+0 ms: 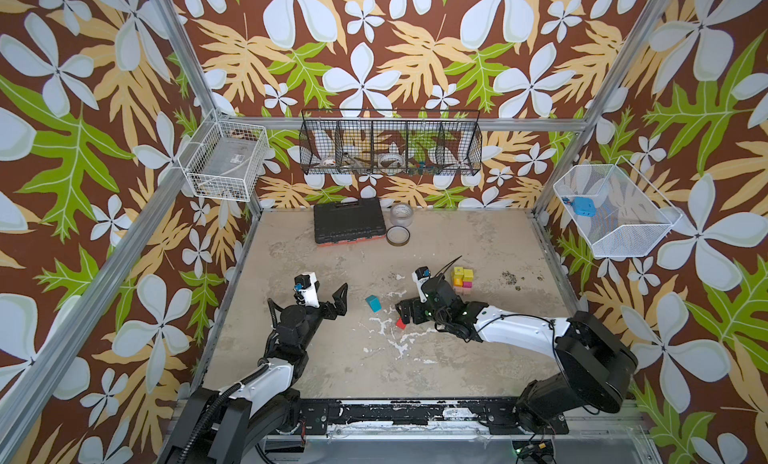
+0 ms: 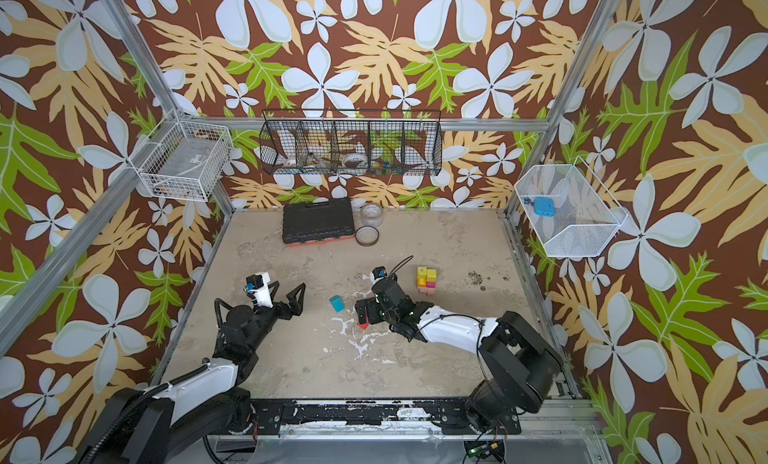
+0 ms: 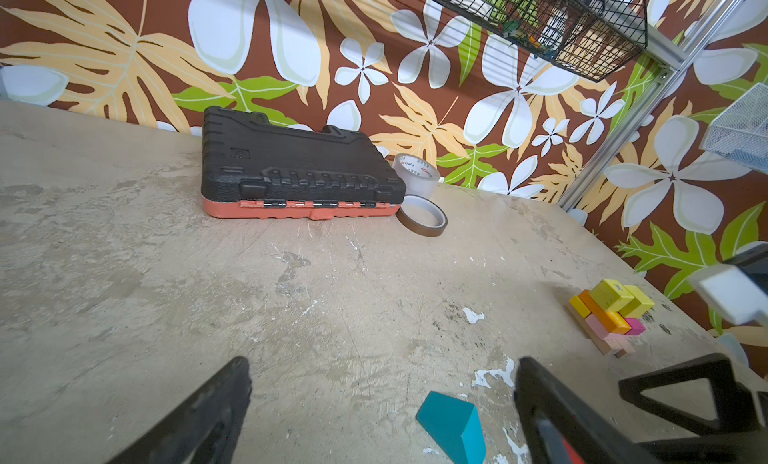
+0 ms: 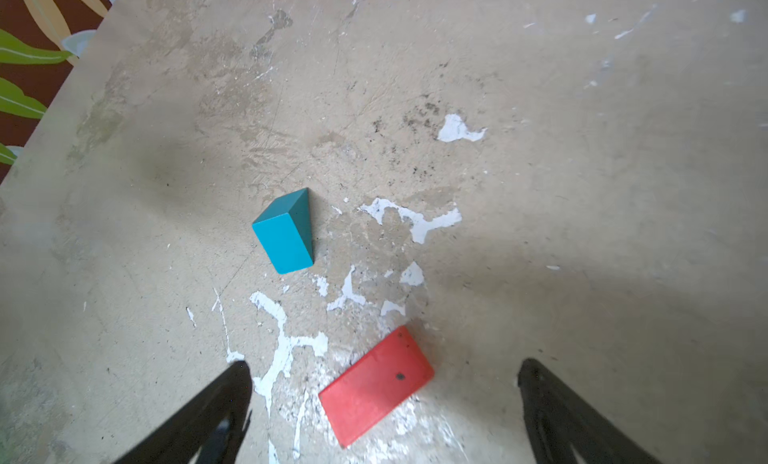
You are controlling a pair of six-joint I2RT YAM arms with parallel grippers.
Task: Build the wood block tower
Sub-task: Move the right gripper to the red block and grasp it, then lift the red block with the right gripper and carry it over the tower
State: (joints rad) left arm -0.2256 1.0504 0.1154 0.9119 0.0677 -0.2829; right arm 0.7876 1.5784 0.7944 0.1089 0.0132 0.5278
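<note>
Top views both have the scuffed beige table [image 1: 316,358] taking up the floor of the cell. The right arm [image 1: 519,329] stretches in toward the middle and the left arm [image 1: 270,372] sits over on its own side. Next down in size is the black tool case [image 1: 347,222] with the orange underside, lying closed against the back wall. Two tape rolls sit right beside it: a clear tape roll [image 1: 401,214] and, just in front of that, a brown tape roll [image 1: 398,236] lying flat. The wood block tower [image 1: 462,281] stands on the right half of the table, just behind the right arm's wrist. It has tan and pink pieces at the bottom, orange and magenta in the middle, and two yellow cubes on top. The left gripper [image 3: 384,363] has its jaws spread wide with nothing between them but bare table. The right gripper [image 4: 385,363] is spread wide too, low over the table. The red block [image 4: 376,385] lies flat between its fingertips [image 4: 239,376], and in the right wrist view neither side touches it. The teal wedge [image 1: 373,304] lies loose on the table between the two grippers, well apart from the tower and a little way from the red block.
</note>
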